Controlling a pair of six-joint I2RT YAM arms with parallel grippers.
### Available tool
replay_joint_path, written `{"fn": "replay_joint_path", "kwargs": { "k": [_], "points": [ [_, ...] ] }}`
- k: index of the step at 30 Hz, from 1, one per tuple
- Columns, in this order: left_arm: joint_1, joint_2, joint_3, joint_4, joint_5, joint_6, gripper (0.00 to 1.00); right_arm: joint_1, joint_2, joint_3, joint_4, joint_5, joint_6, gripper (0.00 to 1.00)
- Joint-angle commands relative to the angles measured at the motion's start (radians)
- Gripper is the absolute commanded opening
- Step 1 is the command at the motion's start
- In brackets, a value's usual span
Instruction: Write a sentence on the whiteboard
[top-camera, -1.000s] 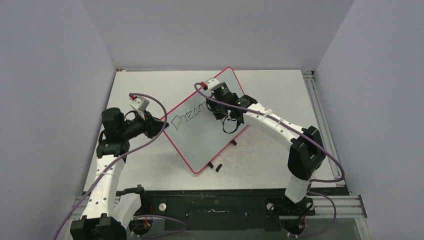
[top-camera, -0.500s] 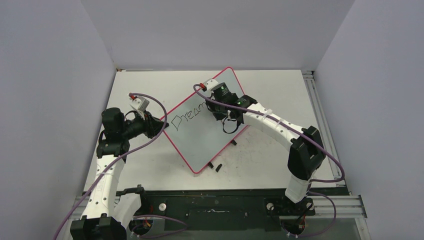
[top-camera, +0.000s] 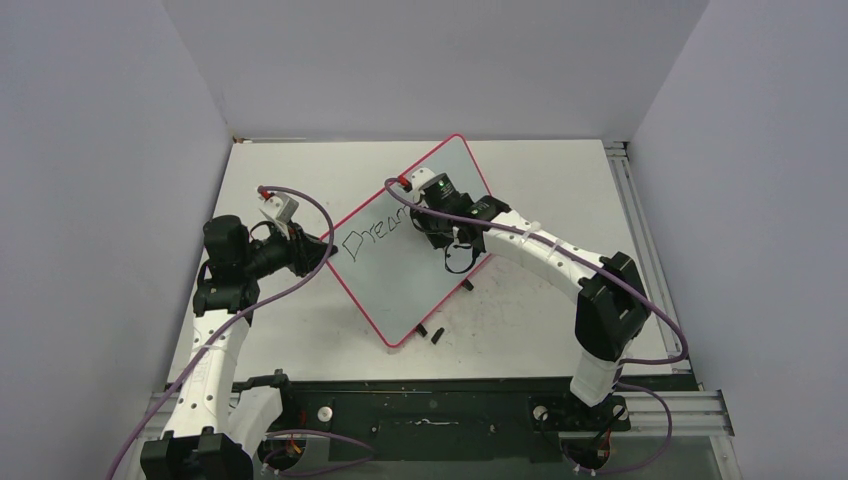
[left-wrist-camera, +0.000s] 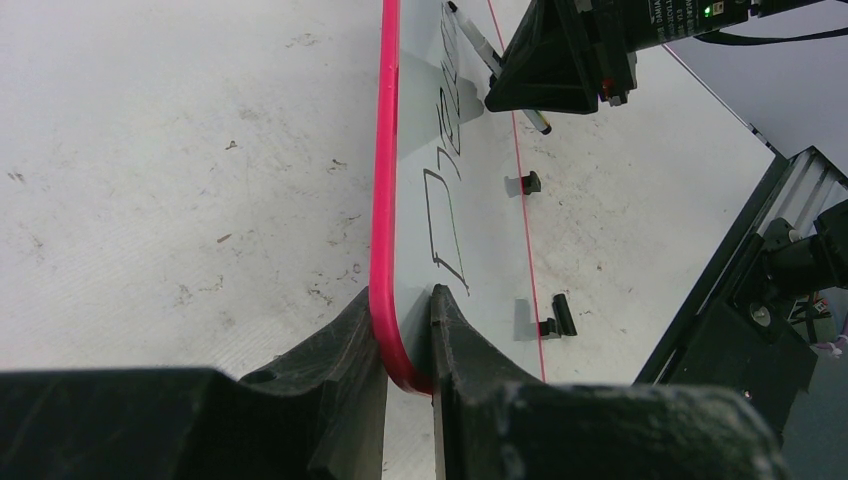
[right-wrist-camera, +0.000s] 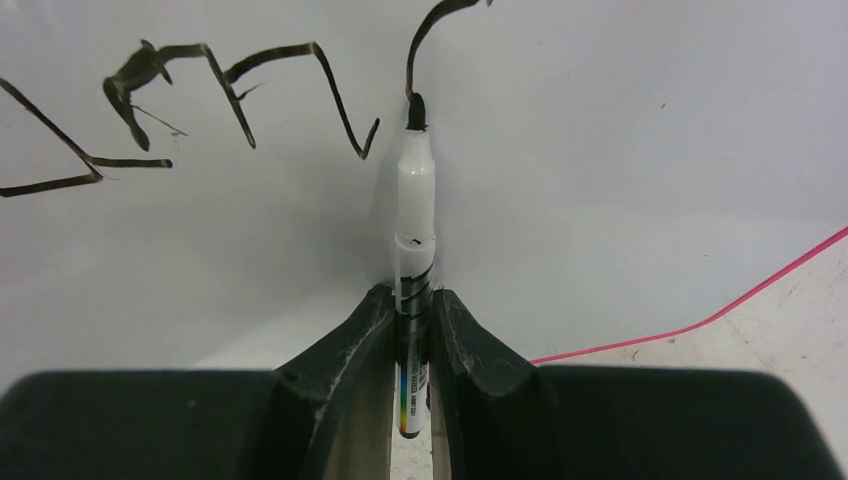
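Note:
The whiteboard (top-camera: 420, 270) with its pink-red rim lies slanted mid-table. My left gripper (top-camera: 325, 250) is shut on its left corner, the rim (left-wrist-camera: 385, 200) clamped between the black fingers (left-wrist-camera: 345, 345). My left gripper's midpoint (left-wrist-camera: 405, 335) sits on that corner. The sentence (top-camera: 375, 232) reads "Dream" in black strokes (right-wrist-camera: 200, 75), its last letters under the right arm. My right gripper (right-wrist-camera: 412, 310) is shut on a white marker (right-wrist-camera: 415, 210), whose black tip touches the board at the end of a stroke. In the top view my right gripper (top-camera: 425, 215) hovers over the board's upper middle.
Two small black feet (top-camera: 430, 332) lie by the board's lower edge, a further black foot (top-camera: 467, 285) at its right edge. A black rail (top-camera: 430, 415) runs along the near table edge. Grey walls close in on three sides. The tabletop (top-camera: 540, 190) is scuffed white.
My right gripper with the marker has shifted slightly down over the board. My left arm and the board have stayed put.

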Motion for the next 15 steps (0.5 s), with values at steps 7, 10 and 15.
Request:
{"fn": "replay_joint_path", "kwargs": {
  "k": [7, 10, 15],
  "points": [
    [-0.013, -0.019, -0.004, 0.002, -0.028, 0.122, 0.00, -0.018, -0.039, -0.007, 0.006, 0.045, 0.027, 0.05],
    [-0.013, -0.019, -0.004, 0.001, -0.029, 0.122, 0.00, -0.018, -0.038, -0.017, 0.004, 0.043, 0.028, 0.05],
    [-0.014, -0.019, -0.003, 0.000, -0.029, 0.122, 0.00, -0.022, -0.044, -0.035, 0.005, 0.047, 0.035, 0.05]
  ]
}}
